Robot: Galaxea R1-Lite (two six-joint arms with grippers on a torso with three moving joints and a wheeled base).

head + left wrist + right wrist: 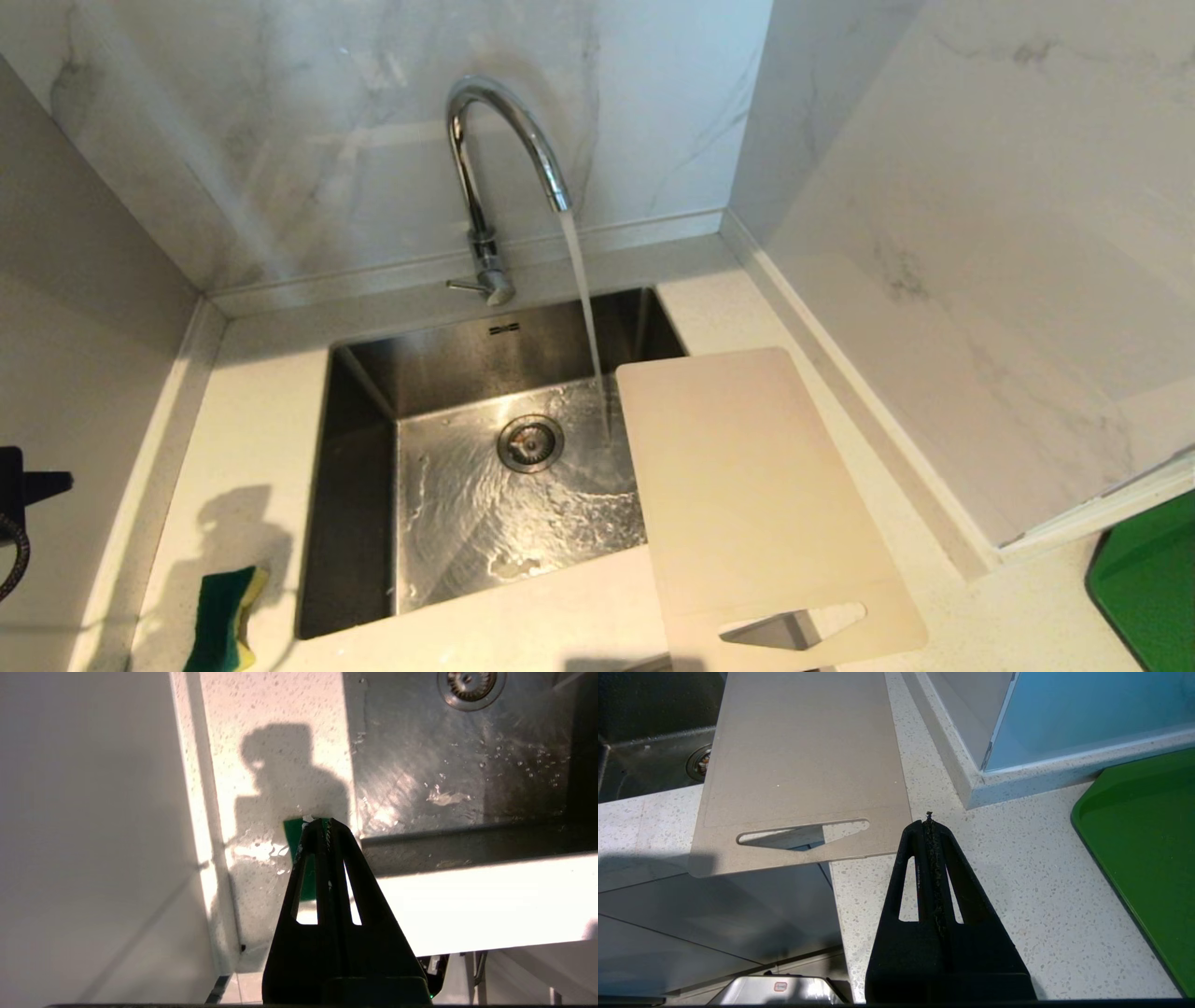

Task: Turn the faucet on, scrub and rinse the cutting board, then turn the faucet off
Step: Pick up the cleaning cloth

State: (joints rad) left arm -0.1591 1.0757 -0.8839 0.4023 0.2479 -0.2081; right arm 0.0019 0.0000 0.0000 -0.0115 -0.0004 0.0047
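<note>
Cutting board [747,485]: off-white, flat, laid across the right rim of the sink [373,373], far end jutting over the basin, handle cut-out end overhanging the front edge of the counter [252,411]. Dry-looking surface, nothing on it. In the right wrist view the same board [803,756] just beside the right gripper's tips, apart from them.

Faucet [485,168]: chrome gooseneck at the back of the sink, running; stream of water [583,289] falling from the spout into the basin just left of the board's far corner, near the drain [529,441]. Thin lever [464,286] at the base pointing to the left. Basin floor wet and rippled.

Left gripper [322,822]: pressed shut, empty, hanging above the counter left of the sink, over a green-and-yellow sponge [224,618] lying there; its shadow on the counter. Only a dark part of the left arm at the head view's left edge.

Right gripper [930,820]: closed tight, holding nothing, above the counter between the board and a green tray [1143,849].
</note>
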